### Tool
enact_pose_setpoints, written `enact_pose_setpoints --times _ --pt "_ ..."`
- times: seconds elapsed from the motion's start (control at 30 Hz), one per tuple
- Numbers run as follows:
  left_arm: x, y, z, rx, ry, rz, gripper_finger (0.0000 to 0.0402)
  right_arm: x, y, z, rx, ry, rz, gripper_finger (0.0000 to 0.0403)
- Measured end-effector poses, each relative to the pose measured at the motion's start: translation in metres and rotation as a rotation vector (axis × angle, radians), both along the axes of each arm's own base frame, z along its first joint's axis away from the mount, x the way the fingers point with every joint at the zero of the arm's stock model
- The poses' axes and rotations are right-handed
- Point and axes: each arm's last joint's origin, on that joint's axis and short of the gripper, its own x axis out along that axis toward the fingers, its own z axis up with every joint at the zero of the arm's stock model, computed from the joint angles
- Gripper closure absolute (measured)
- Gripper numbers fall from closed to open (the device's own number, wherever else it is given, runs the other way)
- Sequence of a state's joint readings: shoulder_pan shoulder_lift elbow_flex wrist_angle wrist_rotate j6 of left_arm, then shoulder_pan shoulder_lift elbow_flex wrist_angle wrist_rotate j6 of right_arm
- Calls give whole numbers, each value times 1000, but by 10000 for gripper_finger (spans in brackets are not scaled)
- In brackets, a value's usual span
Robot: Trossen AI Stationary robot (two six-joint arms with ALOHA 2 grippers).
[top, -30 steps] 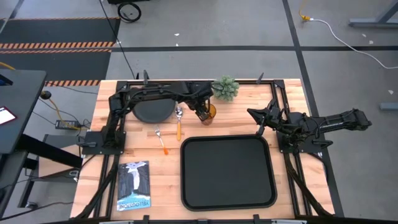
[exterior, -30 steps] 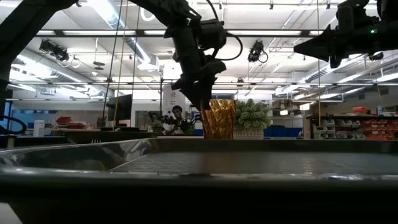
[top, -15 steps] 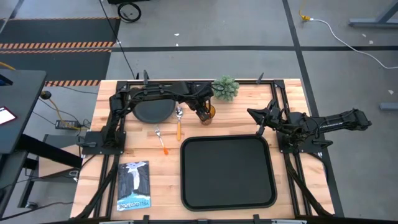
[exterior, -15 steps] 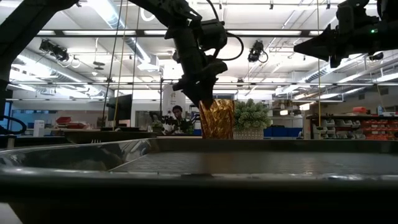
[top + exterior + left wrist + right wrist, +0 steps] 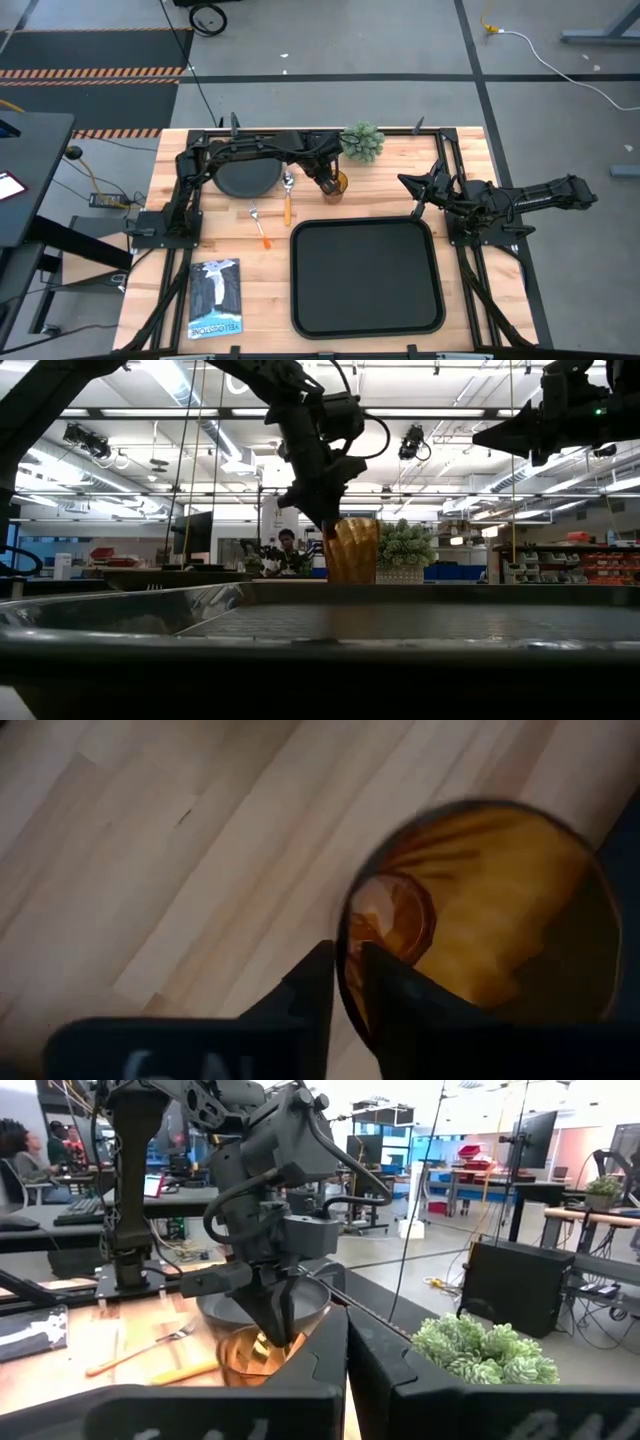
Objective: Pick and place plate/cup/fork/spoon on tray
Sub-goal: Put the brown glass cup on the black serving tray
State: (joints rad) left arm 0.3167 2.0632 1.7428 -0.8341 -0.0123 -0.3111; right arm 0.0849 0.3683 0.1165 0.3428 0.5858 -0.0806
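The amber cup (image 5: 338,184) stands upright on the wood just beyond the black tray (image 5: 366,276), near the tray's far edge. My left gripper (image 5: 327,183) reaches over it from the left and is shut on its rim. The round dark plate (image 5: 247,178) lies to the cup's left. The orange-handled spoon (image 5: 288,197) and the smaller fork (image 5: 260,226) lie between plate and tray. My right gripper (image 5: 412,190) waits shut above the table's right side, touching nothing. In the low view the tray's rim hides the cup's base. My left gripper pinches the cup's wall at the rim (image 5: 342,942), on the side toward the plate. One finger (image 5: 385,990) is inside the cup and the other finger (image 5: 315,985) is outside. The fingers come from above, pointing down. The cup (image 5: 352,550) stays upright.
A small potted plant (image 5: 362,142) stands just beyond the cup at the far edge. A book (image 5: 215,298) lies near the front left corner. Black frame rails run along both sides of the table. People and desks show in the room behind.
My left gripper's fingers have closed onto the cup's rim while the arm has stayed over the cup. The cup has stayed upright in its place.
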Motion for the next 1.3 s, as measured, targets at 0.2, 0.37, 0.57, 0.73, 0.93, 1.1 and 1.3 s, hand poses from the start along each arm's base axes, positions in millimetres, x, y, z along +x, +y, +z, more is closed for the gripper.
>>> enact_pose_setpoints --times 0.2,0.37,0.57,0.73,0.93,1.1,1.3 --pt "2 1 2 -9 -24 -11 387 -1 -2 -1 6 5 -76 390" --pt "8 2 16 0 -84 -18 382 -2 -3 -1 3 12 -121 390" --pt "17 1 49 22 -194 -36 385 -3 -5 -1 7 72 -213 390" --pt "29 -15 59 38 -285 -75 384 -9 -10 13 45 194 -339 390" --pt "53 -44 35 -31 -318 -138 384 -13 -15 24 64 231 -384 396" --pt "81 -76 20 -98 -327 -243 384 -14 -16 23 68 252 -366 396" --pt "110 -106 21 -82 -321 -347 384 -13 -16 22 78 259 -327 393"
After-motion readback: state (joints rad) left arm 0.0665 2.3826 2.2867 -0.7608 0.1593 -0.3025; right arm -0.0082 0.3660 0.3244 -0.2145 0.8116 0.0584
